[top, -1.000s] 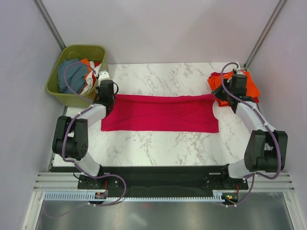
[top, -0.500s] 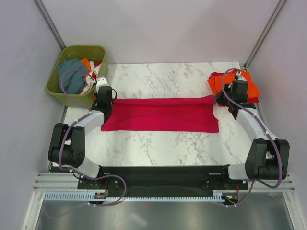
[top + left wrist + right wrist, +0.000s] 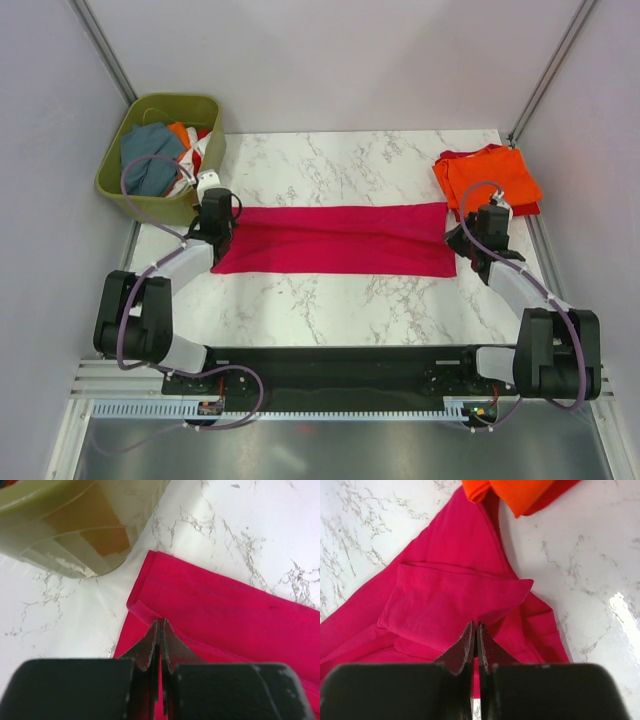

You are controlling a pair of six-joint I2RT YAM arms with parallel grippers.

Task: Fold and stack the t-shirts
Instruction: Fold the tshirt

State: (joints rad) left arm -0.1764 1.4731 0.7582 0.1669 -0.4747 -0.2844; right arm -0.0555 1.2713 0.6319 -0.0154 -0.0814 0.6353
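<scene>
The magenta-pink t-shirt [image 3: 335, 240] lies as a long strip across the middle of the marble table, its far edge folded over toward me. My left gripper [image 3: 221, 236] is shut on the folded edge at the shirt's left end [image 3: 160, 622]. My right gripper [image 3: 460, 240] is shut on the folded flap at the shirt's right end [image 3: 476, 625]. Folded orange and red t-shirts [image 3: 488, 178] lie at the back right, and their corner shows in the right wrist view [image 3: 520, 492].
The olive-green basket [image 3: 115, 175] with more clothes stands at the back left, on the table corner. Its wall shows close to the left gripper [image 3: 75, 525]. Grey walls close in both sides.
Both grippers have moved toward me from the shirt's far corners, drawing the far edge over the shirt. The strip is now narrower.
</scene>
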